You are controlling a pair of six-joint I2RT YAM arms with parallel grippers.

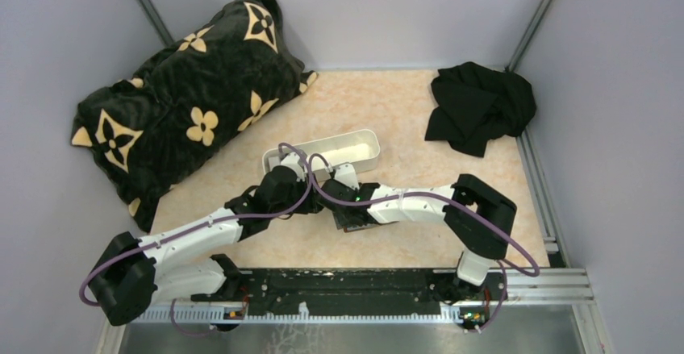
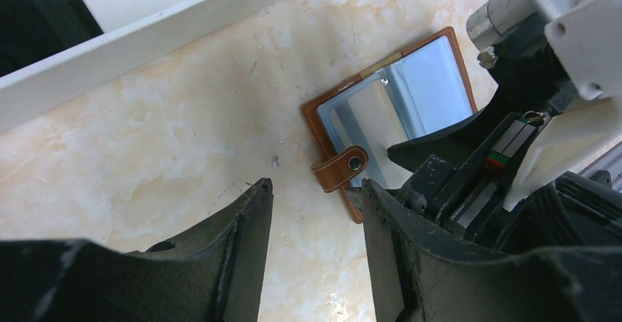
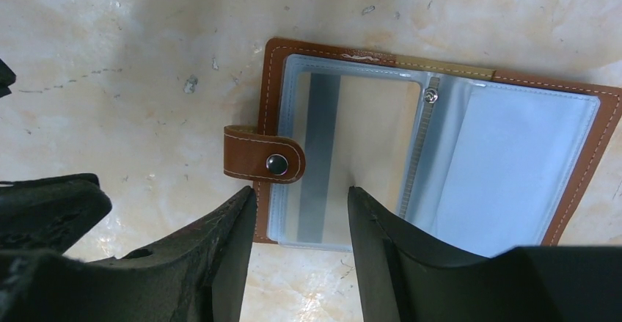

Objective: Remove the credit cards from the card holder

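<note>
The card holder (image 3: 587, 161) lies open and flat on the marble table, brown leather rim up, blue-grey clear pockets showing. Its snap strap (image 3: 262, 157) sticks out on the left. A pale credit card (image 3: 367, 146) with a grey stripe sits inside the left pocket. My right gripper (image 3: 302, 188) is open, hovering over the near edge of that pocket and holding nothing. In the left wrist view the card holder (image 2: 411, 87) lies just beyond my left gripper (image 2: 317, 184), which is open and empty, its right fingertip (image 2: 374, 197) beside the strap (image 2: 339, 169).
A long white tray (image 1: 323, 156) stands just behind the two grippers; its wall (image 2: 147, 39) crosses the left wrist view. A black flower-patterned cushion (image 1: 185, 104) fills the back left and a black cloth (image 1: 480, 104) lies at the back right. Walls enclose the table.
</note>
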